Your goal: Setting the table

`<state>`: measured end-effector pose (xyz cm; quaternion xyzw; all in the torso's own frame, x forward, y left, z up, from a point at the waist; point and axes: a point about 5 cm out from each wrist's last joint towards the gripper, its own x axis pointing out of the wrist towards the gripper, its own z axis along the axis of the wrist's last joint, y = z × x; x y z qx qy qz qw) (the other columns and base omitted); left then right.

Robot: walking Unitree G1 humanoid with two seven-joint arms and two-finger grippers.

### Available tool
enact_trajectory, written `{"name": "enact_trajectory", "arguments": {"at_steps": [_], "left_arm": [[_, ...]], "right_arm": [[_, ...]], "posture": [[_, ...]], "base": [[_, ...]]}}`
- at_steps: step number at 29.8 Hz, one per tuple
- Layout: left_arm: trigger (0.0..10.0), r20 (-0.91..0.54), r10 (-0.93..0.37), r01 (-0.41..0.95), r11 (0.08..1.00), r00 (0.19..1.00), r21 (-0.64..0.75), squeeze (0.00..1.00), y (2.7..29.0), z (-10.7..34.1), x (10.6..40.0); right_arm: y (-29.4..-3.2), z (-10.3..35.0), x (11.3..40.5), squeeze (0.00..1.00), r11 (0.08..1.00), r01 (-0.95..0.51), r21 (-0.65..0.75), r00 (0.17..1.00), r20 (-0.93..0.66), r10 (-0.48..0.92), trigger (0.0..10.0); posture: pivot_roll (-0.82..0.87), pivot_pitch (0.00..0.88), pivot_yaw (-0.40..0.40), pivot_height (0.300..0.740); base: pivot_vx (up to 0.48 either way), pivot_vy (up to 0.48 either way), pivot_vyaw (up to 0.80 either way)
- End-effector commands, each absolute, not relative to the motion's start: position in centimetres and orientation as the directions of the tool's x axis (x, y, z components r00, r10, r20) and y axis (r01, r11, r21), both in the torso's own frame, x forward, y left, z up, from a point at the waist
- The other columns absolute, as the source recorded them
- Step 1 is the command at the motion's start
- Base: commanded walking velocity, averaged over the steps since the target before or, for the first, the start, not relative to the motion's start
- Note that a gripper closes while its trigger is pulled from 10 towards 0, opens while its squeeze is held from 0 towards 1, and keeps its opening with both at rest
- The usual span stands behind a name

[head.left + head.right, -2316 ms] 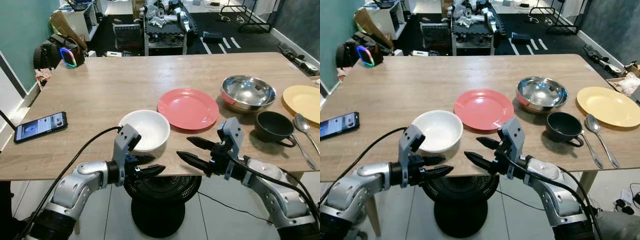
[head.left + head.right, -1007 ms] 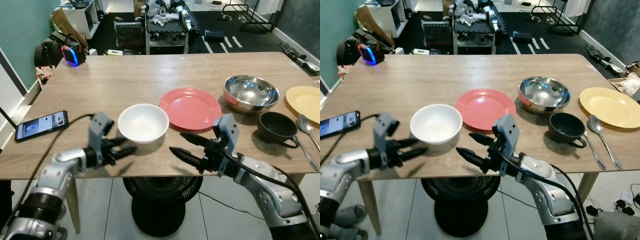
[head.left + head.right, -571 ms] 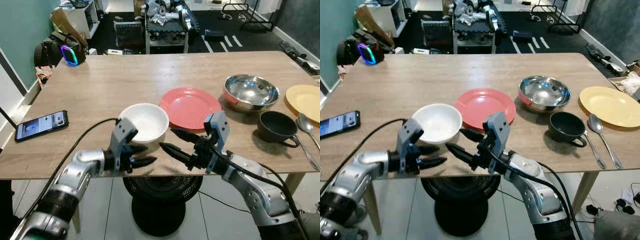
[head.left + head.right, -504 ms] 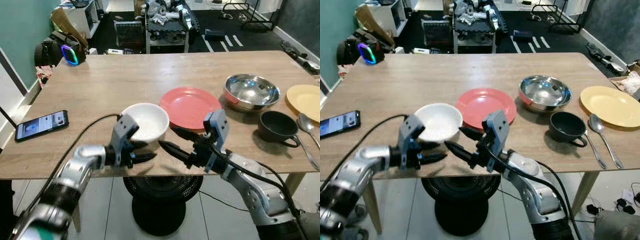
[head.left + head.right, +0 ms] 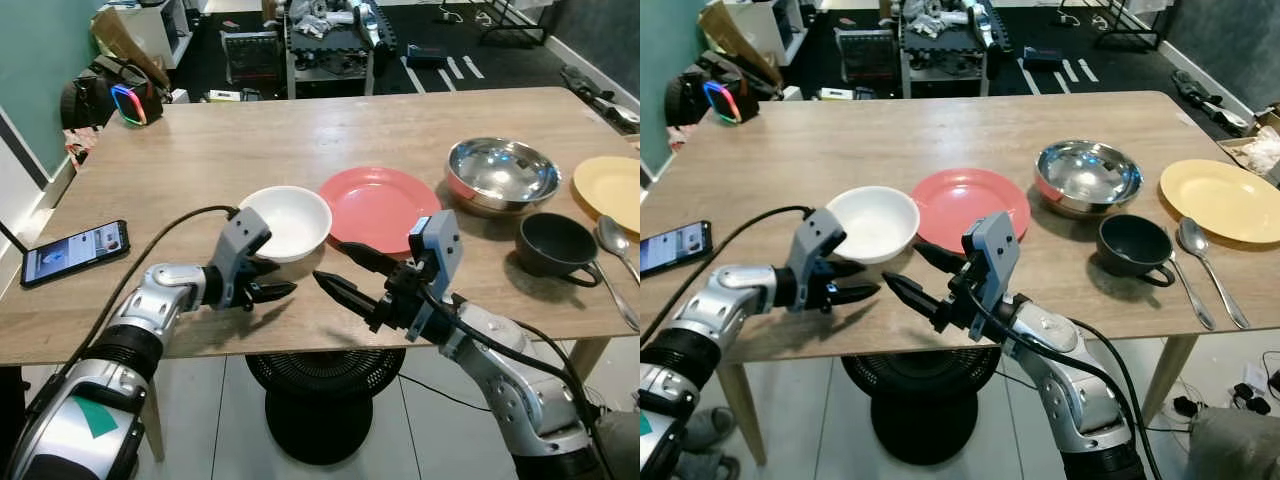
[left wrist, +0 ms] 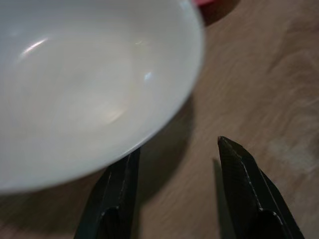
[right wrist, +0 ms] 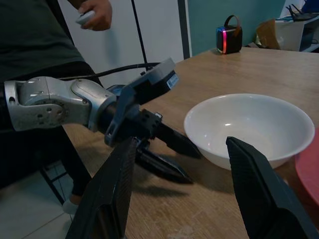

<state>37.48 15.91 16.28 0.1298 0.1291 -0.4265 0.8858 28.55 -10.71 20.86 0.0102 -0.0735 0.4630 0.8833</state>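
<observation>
A white bowl (image 5: 287, 220) stands on the wooden table (image 5: 200, 170) near its front edge. My left gripper (image 5: 277, 279) is open over the table just in front of the bowl's near rim; its fingers (image 6: 234, 169) lie low by the bowl (image 6: 84, 84), nothing between them. My right gripper (image 5: 330, 262) is open wide, hovering right of the bowl and in front of the red plate (image 5: 380, 205). The right wrist view faces the bowl (image 7: 249, 127) with the left gripper (image 7: 167, 149) beside it.
Right of the red plate stand a steel bowl (image 5: 500, 172), a black cup (image 5: 553, 243), a spoon (image 5: 615, 255) and a yellow plate (image 5: 612, 185). A phone (image 5: 72, 251) lies at the left edge, a lit speaker (image 5: 128, 104) at the far left corner. A person (image 7: 45, 45) stands nearby.
My left gripper swung left, then moved back toward the bowl's near rim. My right gripper shifted left toward the bowl. The camera moved slightly.
</observation>
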Motion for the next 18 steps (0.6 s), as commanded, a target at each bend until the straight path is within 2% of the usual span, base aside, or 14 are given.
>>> {"name": "enact_trajectory", "arguments": {"at_steps": [1, 3, 4, 5, 9, 13, 18], "left_arm": [[10.0, -0.337, -0.669, 0.737, 0.661, 0.663, 0.138, 0.0, 17.9, 16.7, 37.8], [10.0, -0.329, -0.61, 0.681, 0.711, 0.721, 0.173, 0.0, 20.2, 17.6, 38.0], [10.0, -0.329, -0.61, 0.681, 0.711, 0.721, 0.173, 0.0, 20.2, 17.6, 38.0], [10.0, -0.322, -0.561, 0.635, 0.745, 0.763, 0.205, 0.0, 22.0, 18.4, 38.1], [10.0, -0.315, -0.534, 0.607, 0.766, 0.784, 0.213, 0.0, 23.2, 18.9, 38.0], [10.0, -0.332, -0.591, 0.667, 0.719, 0.735, 0.196, 0.0, 22.6, 18.5, 37.8], [10.0, -0.358, -0.725, 0.802, 0.58, 0.589, 0.144, 0.0, 19.0, 16.9, 37.4]], "right_arm": [[-10.7, 20.8, 28.3, 0.0, 0.569, -0.821, -0.041, 0.56, 0.139, 0.817, 10.0], [-10.6, 20.9, 28.4, 0.0, 0.567, -0.823, -0.041, 0.557, 0.143, 0.818, 10.0], [-10.6, 20.9, 28.4, 0.0, 0.567, -0.823, -0.041, 0.557, 0.143, 0.818, 10.0], [-10.6, 20.9, 28.5, 0.0, 0.566, -0.823, -0.041, 0.556, 0.145, 0.819, 10.0], [-10.6, 20.9, 28.5, 0.0, 0.566, -0.823, -0.04, 0.556, 0.146, 0.818, 10.0], [-10.6, 20.9, 28.5, 0.0, 0.569, -0.821, -0.039, 0.558, 0.147, 0.816, 10.0], [-10.6, 21.1, 28.5, 0.0, 0.577, -0.816, -0.042, 0.565, 0.157, 0.81, 10.0]], "posture": [[-0.02, 0.118, 0.123, 0.74], [-0.02, 0.116, 0.121, 0.74], [-0.02, 0.116, 0.121, 0.74], [-0.02, 0.114, 0.12, 0.74], [-0.01, 0.111, 0.12, 0.74], [-0.01, 0.108, 0.123, 0.74], [-0.02, 0.115, 0.132, 0.74]], "base": [[0.0, 0.0, 0.0], [0.0, 0.0, 0.0], [0.0, 0.0, 0.0], [0.0, 0.0, 0.0], [0.0, 0.0, 0.0], [0.0, 0.0, 0.0], [0.0, 0.0, 0.0]]}}
